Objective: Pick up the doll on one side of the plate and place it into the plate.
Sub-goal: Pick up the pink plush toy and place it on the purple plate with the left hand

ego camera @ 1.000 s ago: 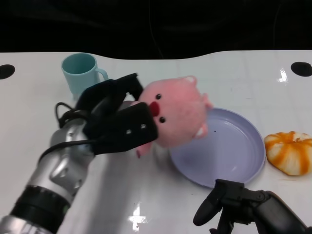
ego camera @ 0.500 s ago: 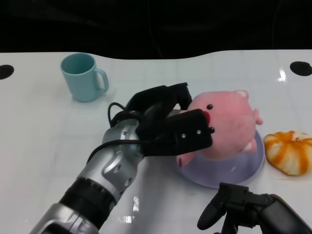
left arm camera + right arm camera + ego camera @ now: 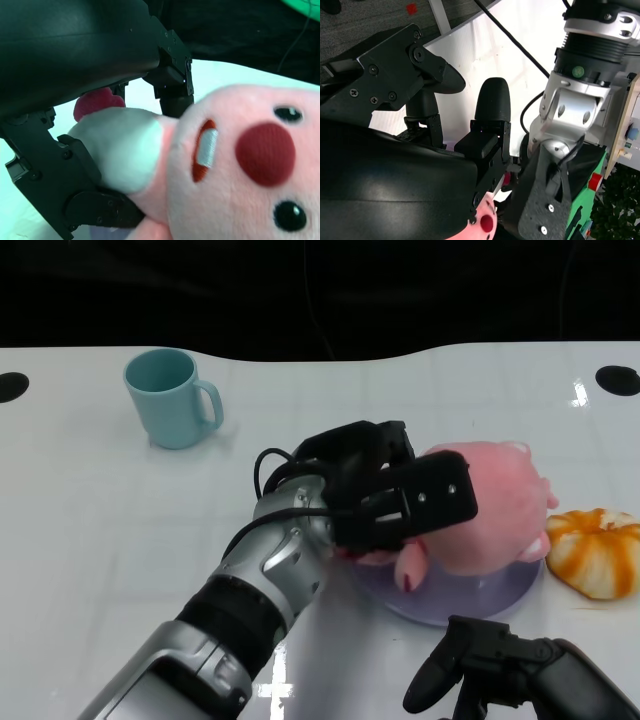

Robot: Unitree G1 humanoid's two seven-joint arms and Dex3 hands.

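The left hand (image 3: pixel 395 502) grips the doll (image 3: pixel 490 505) from its 9 o'clock side, holding it over the plate (image 3: pixel 450 602) so it can be set down inside. The doll is a round pink plush pig with a red nose and black eyes. The right hand (image 3: pixel 480 660) rests near 6 o'clock, grasping nothing, fingers loosely apart

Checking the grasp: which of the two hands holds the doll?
The left hand grips the pink doll over the plate; the right hand holds nothing.
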